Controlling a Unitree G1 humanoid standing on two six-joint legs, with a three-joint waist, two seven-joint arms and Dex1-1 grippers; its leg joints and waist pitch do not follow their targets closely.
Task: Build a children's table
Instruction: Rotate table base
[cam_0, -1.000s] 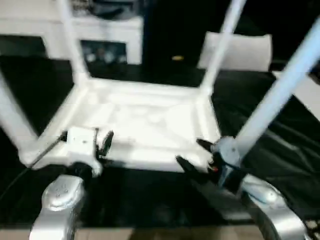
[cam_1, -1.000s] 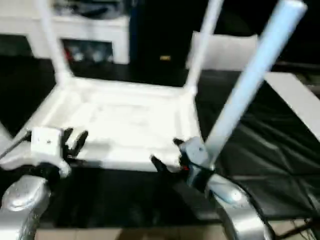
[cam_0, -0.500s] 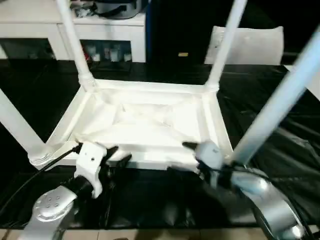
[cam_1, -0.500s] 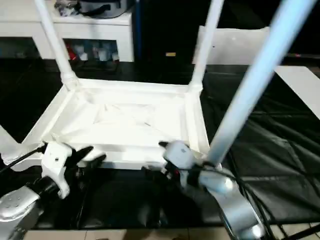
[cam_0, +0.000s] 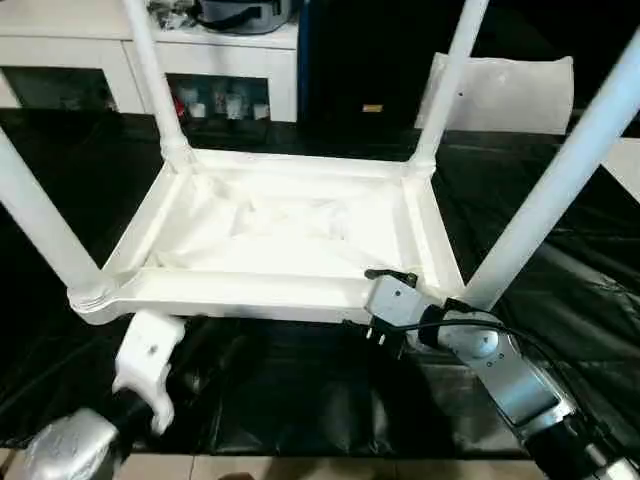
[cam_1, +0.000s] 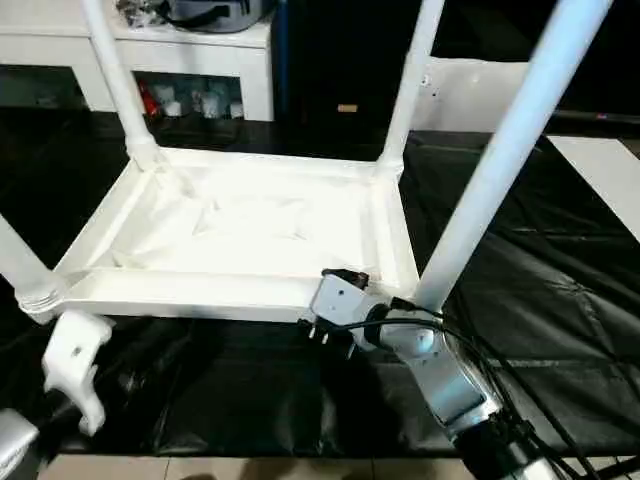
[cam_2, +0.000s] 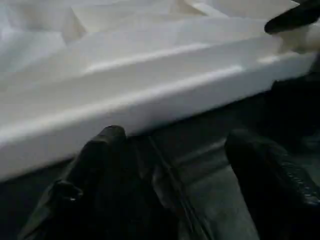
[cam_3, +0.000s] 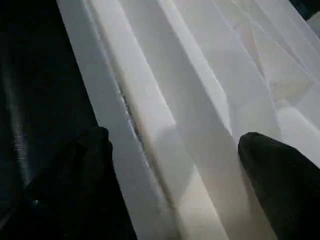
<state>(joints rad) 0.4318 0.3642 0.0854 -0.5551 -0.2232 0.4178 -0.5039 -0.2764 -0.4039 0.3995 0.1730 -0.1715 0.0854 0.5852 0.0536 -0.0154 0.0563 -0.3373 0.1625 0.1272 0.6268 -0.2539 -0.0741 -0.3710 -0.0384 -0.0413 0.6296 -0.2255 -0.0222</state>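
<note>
On the black table, the upturned tabletop carries four legs; both end effectors gape, right end effector straddling its rim.

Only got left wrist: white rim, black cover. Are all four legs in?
Observer: Yes. Four legs stand up from the corners of the upside-down tabletop.
Operator: Where is the right end effector?
Observer: The right end effector is at the near rim beside the near right leg, fingers open, one on either side of the rim.
Operator: Anything behind the table?
Observer: A white cabinet past the far left corner.
</note>
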